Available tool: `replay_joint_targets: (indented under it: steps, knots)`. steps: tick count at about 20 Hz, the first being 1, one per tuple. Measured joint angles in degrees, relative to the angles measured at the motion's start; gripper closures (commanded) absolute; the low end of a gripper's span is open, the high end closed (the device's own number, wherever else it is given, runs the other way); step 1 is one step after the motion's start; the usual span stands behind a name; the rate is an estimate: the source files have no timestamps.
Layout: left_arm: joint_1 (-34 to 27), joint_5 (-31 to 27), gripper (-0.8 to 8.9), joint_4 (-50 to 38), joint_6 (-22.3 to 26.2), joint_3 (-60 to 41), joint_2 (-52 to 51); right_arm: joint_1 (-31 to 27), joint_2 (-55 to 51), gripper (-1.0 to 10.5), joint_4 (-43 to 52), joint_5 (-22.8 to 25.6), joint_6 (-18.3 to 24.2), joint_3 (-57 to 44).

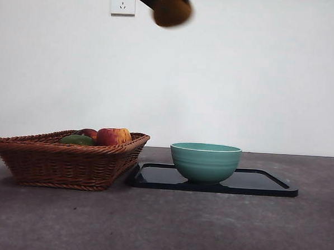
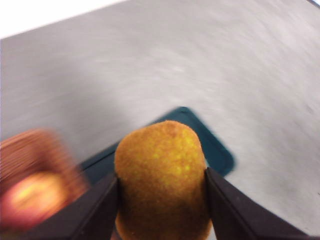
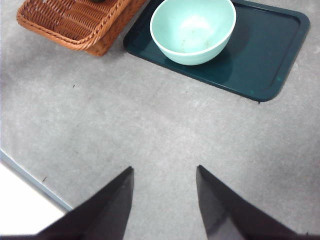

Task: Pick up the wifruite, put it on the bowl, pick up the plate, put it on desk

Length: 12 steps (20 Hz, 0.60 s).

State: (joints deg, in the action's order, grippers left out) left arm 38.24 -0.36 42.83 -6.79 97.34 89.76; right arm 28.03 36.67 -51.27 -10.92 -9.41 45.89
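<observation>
While the fruit hangs high over the desk, this is how things stand:

Left pincer (image 2: 162,200): clamped on the wifruite (image 2: 161,180), one black jaw against each flank; the fruit stands upright between them.

Wifruite: in the air, near the top edge of the front view, above the gap between basket (image 1: 64,161) and bowl (image 1: 205,160), well clear of both.

Right pincer (image 3: 165,200): jaws apart, holding nothing, hanging over bare desk (image 3: 150,125) near its edge; it waits.

Bowl: empty, sitting on the dark tray (image 1: 259,183), just beside the basket.

Step, as I judge it: carrying the fruit across to the basket; the release is not yet done.

Risk, slip: the fruit is rounded and held only by its sides, so a jolt could roll it out of the jaws.

Risk, drop height: let go from this high, it may bounce out of the basket or knock it along the desk.

Risk, aim: the fruit is not yet over the basket, so an early release lands it on the tray or desk.

Left wrist view only: the grip itself, though blurred; the bowl does not show there.

Right wrist view only: the bowl's empty inside.

Front view only: the fruit's height, and the green fruit (image 1: 76,139) in the basket.
</observation>
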Motion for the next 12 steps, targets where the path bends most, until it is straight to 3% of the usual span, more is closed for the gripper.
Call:
replay_joint_targets:
  steps: [3,6,12]
  knots:
    - [-4.13,-2.97,6.01,5.75,-3.17,-0.83,-4.96,0.00,-0.04,7.5,0.15,0.02,0.00,0.00]
    - [-6.56,-3.19,6.01,5.75,-4.68,-6.86,-9.14,0.00,-0.04,7.5,0.15,0.02,0.00,0.00]
    - [-8.22,-3.80,6.01,-5.40,-7.45,-27.36,-12.41,0.00,-0.04,7.5,1.29,0.07,0.00,0.00]
